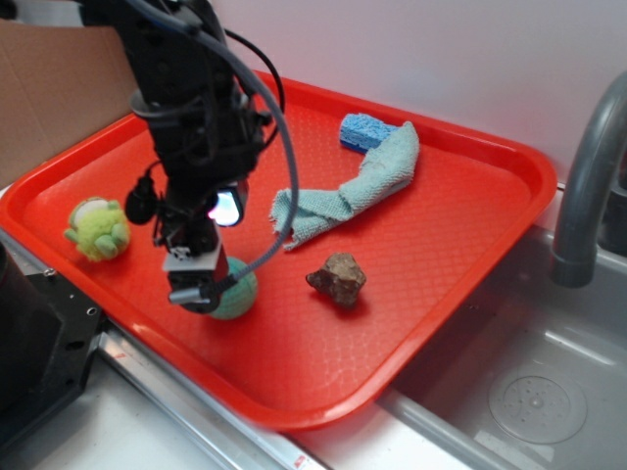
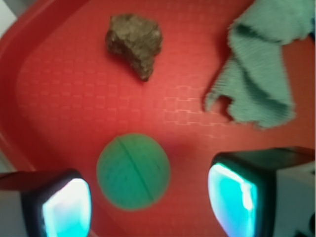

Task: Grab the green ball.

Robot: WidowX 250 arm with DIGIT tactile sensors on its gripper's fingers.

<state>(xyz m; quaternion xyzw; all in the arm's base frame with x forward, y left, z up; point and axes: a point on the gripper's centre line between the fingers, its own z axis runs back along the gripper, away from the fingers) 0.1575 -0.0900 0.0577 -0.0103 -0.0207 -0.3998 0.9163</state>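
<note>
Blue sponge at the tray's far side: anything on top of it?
Yes. One end of the light teal cloth is draped over the right part of the blue sponge. Its left part shows bare; the part under the cloth is hidden.

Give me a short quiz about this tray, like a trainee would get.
1. True or false: the end effector has already closed on the ball.
2. Which lies nearest the ball: A sponge, B rock, C tap?
3. What colour is the tray?

Key: 1 false, the fingers stand open either side of it. 2 B. 3 red.
</note>
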